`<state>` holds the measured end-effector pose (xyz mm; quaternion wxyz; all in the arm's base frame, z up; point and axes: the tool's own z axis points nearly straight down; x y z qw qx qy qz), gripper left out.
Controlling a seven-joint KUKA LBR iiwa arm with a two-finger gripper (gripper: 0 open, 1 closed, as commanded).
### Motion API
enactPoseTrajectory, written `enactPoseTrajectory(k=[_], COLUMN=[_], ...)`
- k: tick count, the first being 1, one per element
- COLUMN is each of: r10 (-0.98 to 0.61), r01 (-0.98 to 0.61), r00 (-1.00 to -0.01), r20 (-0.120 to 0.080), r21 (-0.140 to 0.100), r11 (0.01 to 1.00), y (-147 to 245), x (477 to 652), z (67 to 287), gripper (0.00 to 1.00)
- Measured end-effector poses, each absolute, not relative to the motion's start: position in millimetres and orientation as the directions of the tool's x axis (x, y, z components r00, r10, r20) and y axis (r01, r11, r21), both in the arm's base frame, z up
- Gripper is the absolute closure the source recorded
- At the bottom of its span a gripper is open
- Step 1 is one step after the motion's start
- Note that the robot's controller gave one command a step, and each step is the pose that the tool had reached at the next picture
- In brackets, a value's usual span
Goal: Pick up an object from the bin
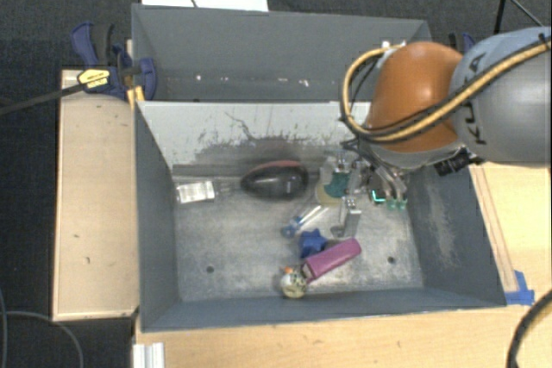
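Contents of grey metal bin (259, 56), listed from the gripper outward.

Magenta cylinder (332, 258): the thing nearest the gripper. It is short and smooth with rounded ends. It lies on its side on the bin floor, its right end higher in the view than its left. Position: centre-right of the floor, toward the near wall.

Gripper (348, 218): low over the floor, below the arm's orange cover (414, 95), just above the cylinder in the view. Contact between the two cannot be told. Gripper state: wide or narrow cannot be told, as its metal parts merge with the grey floor.

Blue star-shaped piece: small and dark blue, at the cylinder's left end, just left of the gripper's tip.

Blue-and-white piece (297, 225): small and slim, just beyond the star-shaped piece.

Yellowish round trinket (293, 283): by the near wall, close to the cylinder's lower end.

Dark oval object (274, 181): black with a reddish upper edge, left of the gripper, toward the far wall.

Clear plastic piece (194, 191): further left, well apart from the gripper.

Teal piece (338, 182): tight against the gripper's body. Whether it is a loose thing or part of the robot cannot be told.

Hidden: the floor's far right corner, covered by the arm.
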<state>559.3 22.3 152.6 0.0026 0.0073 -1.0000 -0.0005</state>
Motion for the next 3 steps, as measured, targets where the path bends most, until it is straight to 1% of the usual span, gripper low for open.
enactPoseTrajectory(k=[1,2,3], r10=[-0.196,-0.195,-0.193], r01=[-0.196,-0.195,-0.193], r00=[-0.981,-0.98,-0.981], r20=[0.005,0.026,-0.001], r21=[0.0,0.003,0.001], r11=[0.981,0.981,0.981], y=[19.2,19.3,20.1], x=[502.3,498.8,503.6], z=[76.2,78.4,76.6], gripper=[0.0,1.0,0.0])
